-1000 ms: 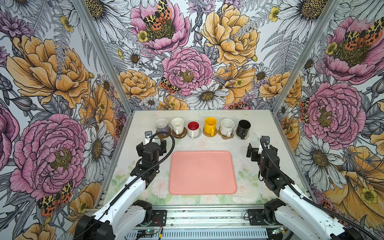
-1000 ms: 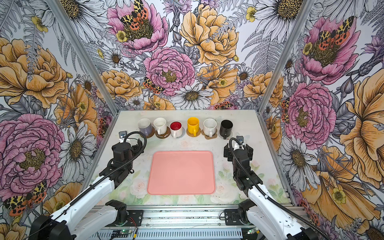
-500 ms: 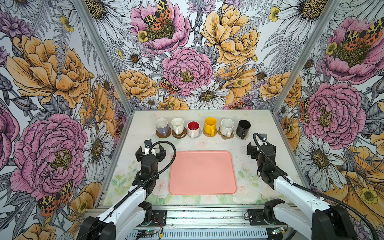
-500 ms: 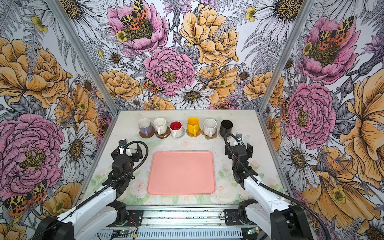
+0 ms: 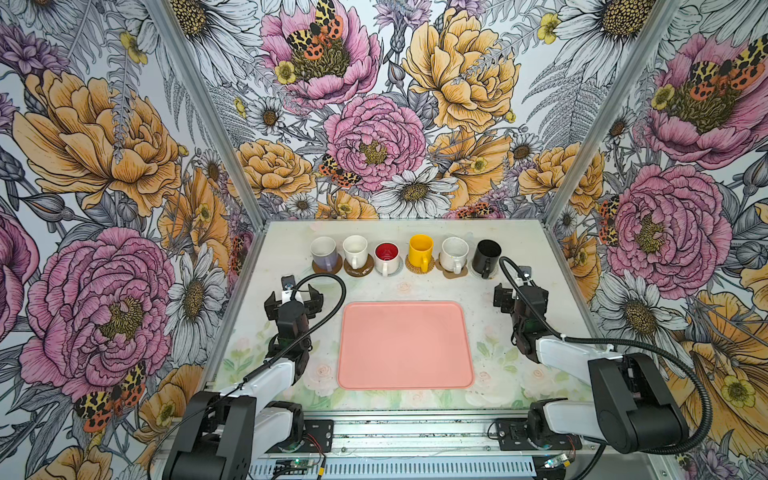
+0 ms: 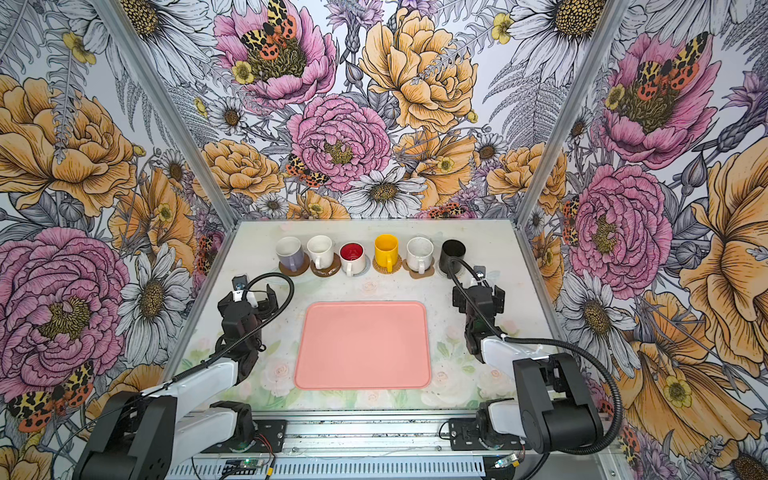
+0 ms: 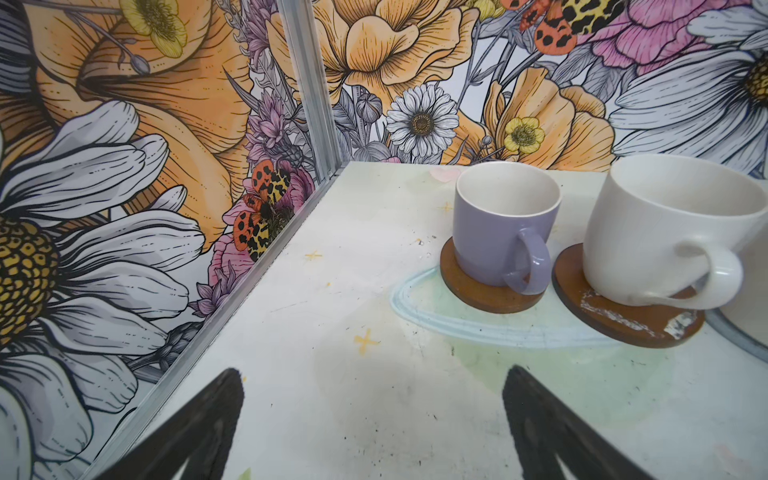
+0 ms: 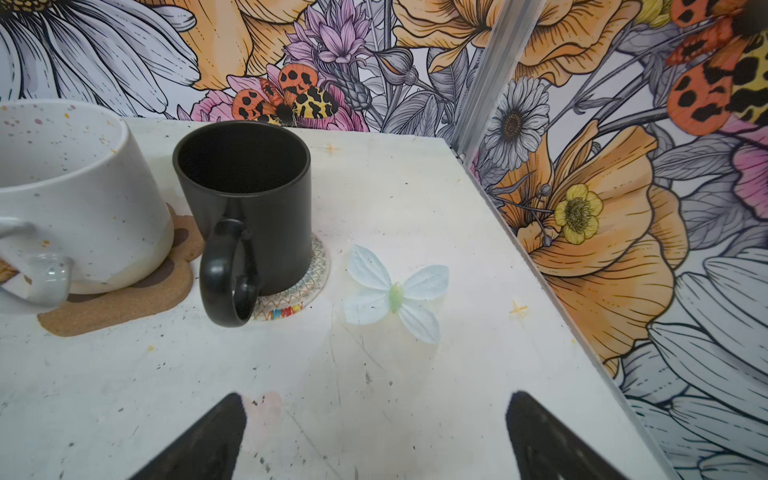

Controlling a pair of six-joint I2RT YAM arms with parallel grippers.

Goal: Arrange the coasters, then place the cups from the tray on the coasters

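Lavender at one end and black at the other, the cups [image 5: 454, 253] are standing in a single row along the far side of the bench [image 5: 286, 249], none of them resting on the bare surface. The lavender cup [image 7: 498, 232] is sitting on a brown disc [image 7: 469, 297]. The plain white cup [image 7: 665, 232] is on the second brown disc [image 7: 623, 328], the red-lined cup [image 5: 387, 258] on the grey-blue mat [image 5: 397, 271], and the yellow cup [image 5: 420, 251] on the rattan round [image 5: 431, 266]. The speckled cup [image 8: 70, 199] is on the paw-shaped coaster [image 8: 124, 305]. The black cup [image 8: 257, 216] is on the pale woven mat [image 8: 318, 270], which is peeking out on one side. The tray [image 5: 405, 345] is lying bare at the middle of the bench, nearer the arms.

We are judging the task as good as finished, since no cup is waiting on the tray. As we are reading it, the next move is calling only for both arms to draw clear without brushing a handle, because the handles are all pointing toward them.

The left fingers [image 7: 203, 428] are spread wide over bare bench near the lavender cup, gripping and touching nothing. The right fingers [image 8: 212, 444] are likewise gaping wide near the black cup, empty and clear of it.
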